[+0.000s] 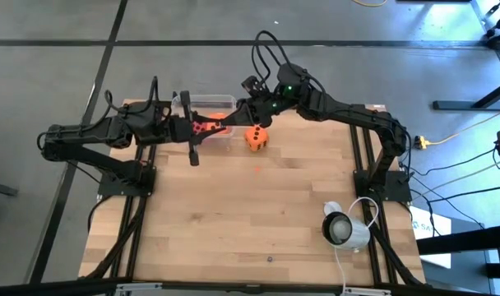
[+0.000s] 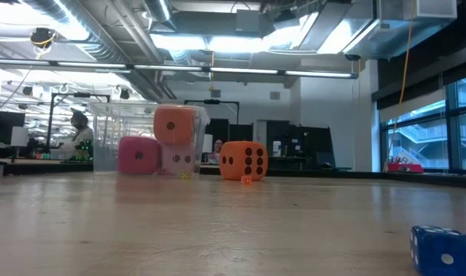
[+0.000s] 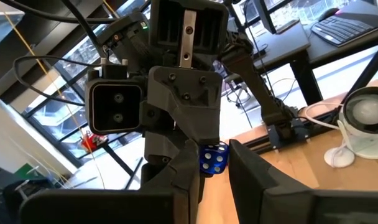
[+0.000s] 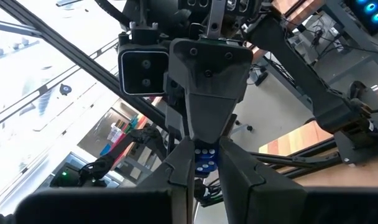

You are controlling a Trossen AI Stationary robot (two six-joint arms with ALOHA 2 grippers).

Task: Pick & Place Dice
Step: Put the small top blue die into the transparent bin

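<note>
Above the clear box point(image 1: 209, 111), both grippers point(image 1: 207, 127) nose to nose, level.

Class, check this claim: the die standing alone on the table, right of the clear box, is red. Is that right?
Not quite. The die standing alone on the table, right of the clear box, is orange, not red. The low view shows it.
</note>
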